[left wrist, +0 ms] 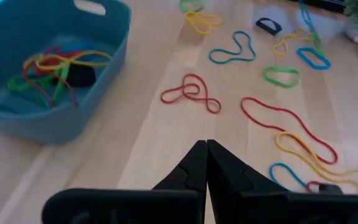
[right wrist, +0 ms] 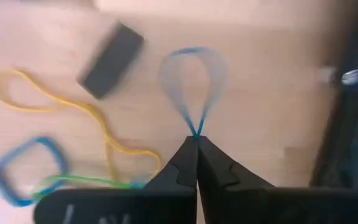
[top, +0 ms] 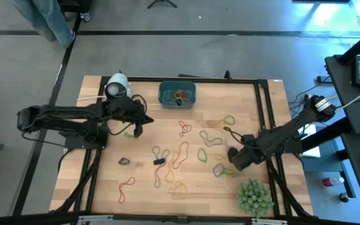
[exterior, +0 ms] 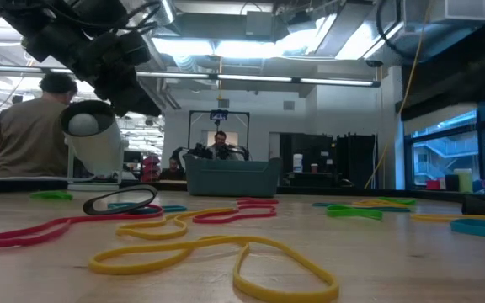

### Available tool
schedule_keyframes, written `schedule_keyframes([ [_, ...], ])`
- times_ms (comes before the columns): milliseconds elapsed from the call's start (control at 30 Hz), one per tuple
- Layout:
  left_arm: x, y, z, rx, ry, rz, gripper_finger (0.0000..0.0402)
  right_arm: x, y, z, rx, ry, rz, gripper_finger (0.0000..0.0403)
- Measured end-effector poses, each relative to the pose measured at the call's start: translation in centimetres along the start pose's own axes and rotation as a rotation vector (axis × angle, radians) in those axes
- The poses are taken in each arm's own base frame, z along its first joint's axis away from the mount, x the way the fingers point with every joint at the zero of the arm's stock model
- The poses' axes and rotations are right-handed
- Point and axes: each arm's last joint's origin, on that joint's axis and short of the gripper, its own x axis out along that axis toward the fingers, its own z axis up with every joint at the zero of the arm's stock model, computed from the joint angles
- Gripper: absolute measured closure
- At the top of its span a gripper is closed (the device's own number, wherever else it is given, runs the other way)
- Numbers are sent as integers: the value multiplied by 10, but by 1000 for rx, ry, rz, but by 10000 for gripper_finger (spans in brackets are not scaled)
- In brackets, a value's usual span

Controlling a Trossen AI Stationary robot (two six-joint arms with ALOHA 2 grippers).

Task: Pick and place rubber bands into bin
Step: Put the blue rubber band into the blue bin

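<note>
Many rubber bands point(top: 184, 128) in red, yellow, green and blue lie loose on the wooden table. The teal bin point(top: 177, 95) stands at the far middle, with several bands point(left wrist: 55, 68) inside. My right gripper point(right wrist: 197, 138) hangs over the table's right part point(top: 235, 157), pointing down and shut on a blue rubber band point(right wrist: 191, 74). My left gripper point(left wrist: 205, 144) is shut with nothing in it. It hovers left of the bin point(top: 137, 129), above bare wood, and points toward a red band point(left wrist: 190, 93). My right gripper pinches the blue rubber band between its two fingertips at one narrow end point(right wrist: 196, 129). The fingers come from above, pointing down. The rest of the band spreads out beyond the tips as an open loop, blurred, above the table top.
A white roll point(top: 116, 85) stands at the far left beside the left arm. A green spiky plant point(top: 255, 195) sits at the near right corner. A small black block point(right wrist: 110, 59) lies close to the right gripper. Black rails frame the table's edges point(top: 258, 100).
</note>
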Motion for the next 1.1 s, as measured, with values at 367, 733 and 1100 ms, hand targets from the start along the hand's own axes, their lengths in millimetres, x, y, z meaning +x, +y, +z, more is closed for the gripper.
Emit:
schedule_keyframes([
  [367, -22, -1, 3, 118, -61, 12, 400, -103, 42, 38, 21, -306, 221, 402],
  [733, -25, -1, 4, 118, -76, 47, 400, -142, 153, 149, -334, -570, 370, 403],
  [1100, -25, 1, 8, 88, -117, 115, 400, -90, 233, 294, -642, -551, 361, 403],
])
